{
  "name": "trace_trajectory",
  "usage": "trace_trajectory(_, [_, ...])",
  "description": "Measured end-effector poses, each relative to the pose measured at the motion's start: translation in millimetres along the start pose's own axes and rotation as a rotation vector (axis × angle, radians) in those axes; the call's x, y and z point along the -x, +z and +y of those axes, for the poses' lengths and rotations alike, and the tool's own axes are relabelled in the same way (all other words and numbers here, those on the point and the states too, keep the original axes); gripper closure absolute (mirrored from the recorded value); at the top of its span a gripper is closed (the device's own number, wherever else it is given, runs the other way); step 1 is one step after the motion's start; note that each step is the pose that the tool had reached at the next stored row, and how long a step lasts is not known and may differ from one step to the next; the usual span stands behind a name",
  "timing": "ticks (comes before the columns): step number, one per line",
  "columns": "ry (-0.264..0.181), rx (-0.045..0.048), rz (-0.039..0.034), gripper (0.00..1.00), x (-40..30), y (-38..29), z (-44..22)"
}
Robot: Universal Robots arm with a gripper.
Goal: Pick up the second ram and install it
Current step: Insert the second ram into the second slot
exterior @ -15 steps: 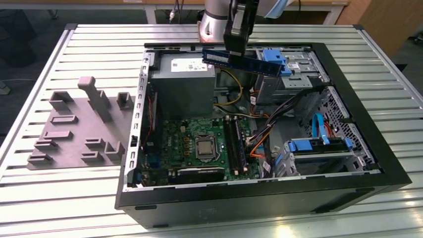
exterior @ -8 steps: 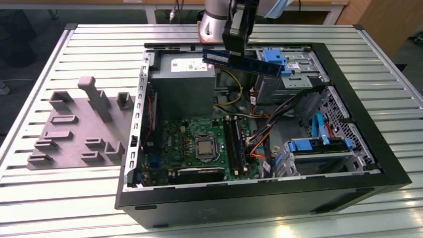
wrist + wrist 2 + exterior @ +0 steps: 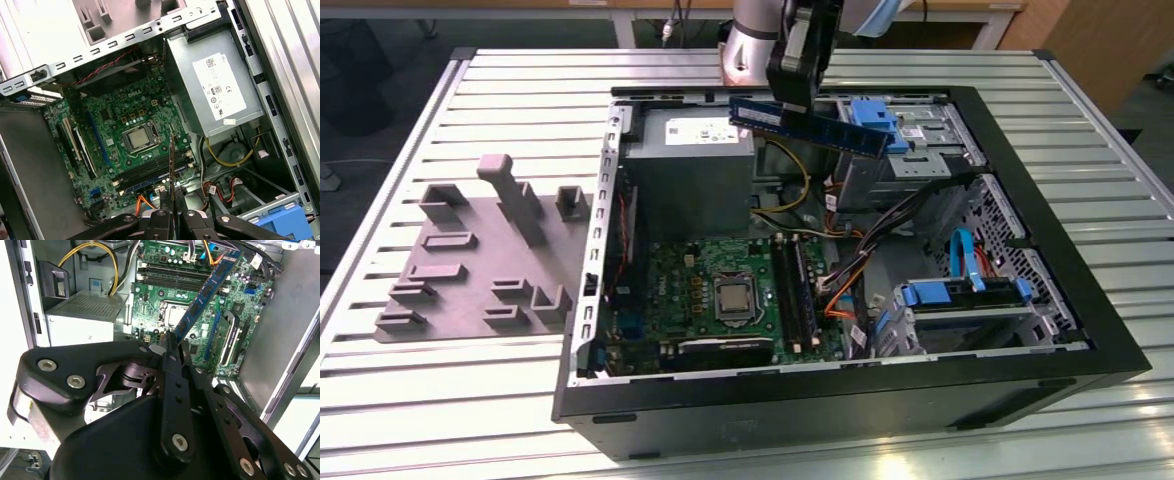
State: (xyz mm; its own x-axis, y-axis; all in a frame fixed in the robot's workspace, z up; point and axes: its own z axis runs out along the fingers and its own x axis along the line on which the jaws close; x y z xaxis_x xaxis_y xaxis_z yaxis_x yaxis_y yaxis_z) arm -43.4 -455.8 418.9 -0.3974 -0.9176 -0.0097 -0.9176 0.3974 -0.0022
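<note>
The second ram [image 3: 809, 126], a long thin blue board with dark chips, hangs in the air above the back of the open computer case [image 3: 1067, 330]. My gripper [image 3: 793, 98] is shut on it near its middle, coming down from above. In the second wrist view the second ram [image 3: 205, 295] sticks out slantwise from my gripper [image 3: 172, 346] over the green motherboard [image 3: 165, 295]. In the first wrist view I see the second ram [image 3: 171, 165] edge-on above the dark memory slots [image 3: 150, 172], with my gripper [image 3: 172, 212] clamped on it.
The grey power supply [image 3: 687, 165] fills the case's back corner on the exterior view's left. Blue drive-bay clips [image 3: 961, 295] and cable bundles [image 3: 854, 270] crowd the exterior view's right. A grey fixture plate [image 3: 467, 255] lies on the slatted table [image 3: 454, 400] beside the case.
</note>
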Motion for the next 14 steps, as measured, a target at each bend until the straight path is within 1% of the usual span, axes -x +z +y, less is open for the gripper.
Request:
trace_trajectory(11, [0.034, -0.0003, 0.0000, 0.86, 0.0, 0.1, 0.0])
trace_trajectory(14, [0.036, -0.0003, 0.0000, 0.86, 0.0, 0.1, 0.0])
